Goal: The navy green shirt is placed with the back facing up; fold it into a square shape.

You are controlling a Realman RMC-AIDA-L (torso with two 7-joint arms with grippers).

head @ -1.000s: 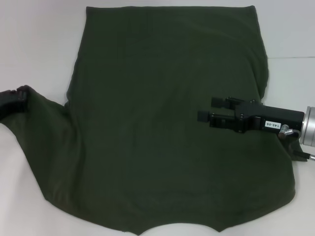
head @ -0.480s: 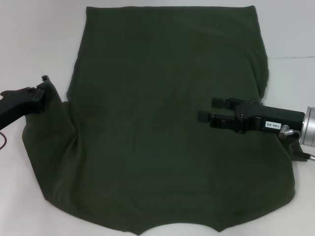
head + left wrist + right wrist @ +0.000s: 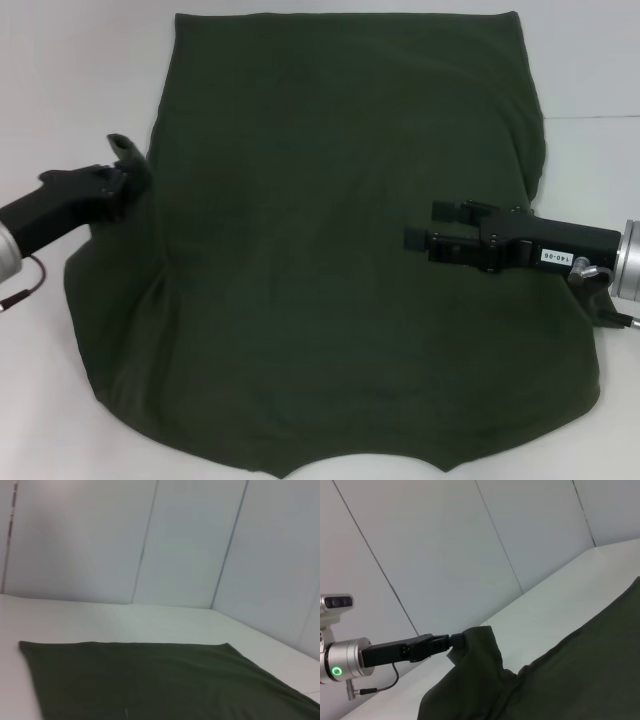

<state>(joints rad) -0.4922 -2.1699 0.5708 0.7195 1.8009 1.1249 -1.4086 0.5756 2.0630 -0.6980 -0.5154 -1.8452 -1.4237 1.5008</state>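
Since earlier frames: left gripper carried sleeve inward toward shirt body; right gripper barely shifted.

Head view: navy green shirt spread flat on white table, left sleeve lifted and bunched at left edge, clamped in left gripper. Right gripper hovering over shirt's right half, fingers apart, holding nothing.

Left wrist view: shirt's flat far portion on table, wall panels behind.

Right wrist view: left gripper pinching raised sleeve fold.
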